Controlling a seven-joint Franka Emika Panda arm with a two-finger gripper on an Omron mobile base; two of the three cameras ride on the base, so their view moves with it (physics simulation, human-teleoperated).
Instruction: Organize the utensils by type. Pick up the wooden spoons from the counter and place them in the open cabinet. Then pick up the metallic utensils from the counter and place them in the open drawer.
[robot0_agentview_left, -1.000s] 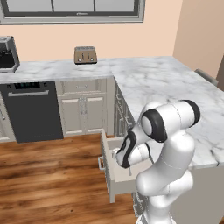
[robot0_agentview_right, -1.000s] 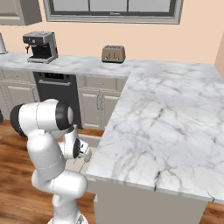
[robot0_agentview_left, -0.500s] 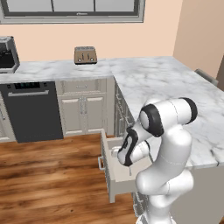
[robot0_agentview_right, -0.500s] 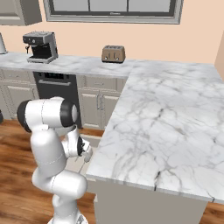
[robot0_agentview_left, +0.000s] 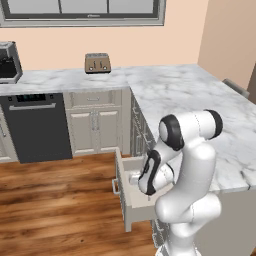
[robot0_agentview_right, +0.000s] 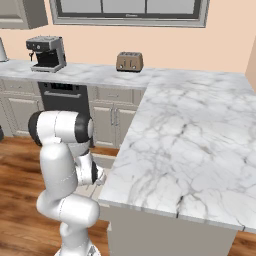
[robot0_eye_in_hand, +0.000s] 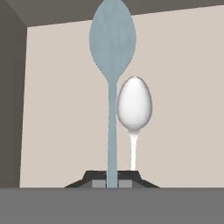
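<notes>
The gripper (robot0_eye_in_hand: 112, 183) is clamped on the handle of the teal spoon (robot0_eye_in_hand: 112, 48), whose bowl points straight away from the fingertips; the silver spoon (robot0_eye_in_hand: 134, 105) lies just beyond the hand, on the open drawer's (robot0_eye_in_hand: 175, 87) pale floor.

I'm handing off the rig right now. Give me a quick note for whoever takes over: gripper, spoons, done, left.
Gripper: shut on the teal spoon, down inside the open drawer.
Silver spoon: already lying on the drawer floor, beside the teal one.
Counter: no spoons visible on it.
Done: silver spoon in the drawer.
Left: release the teal spoon and lift out. The inside of the cabinet isn't in view, so check the wooden spoons.
</notes>
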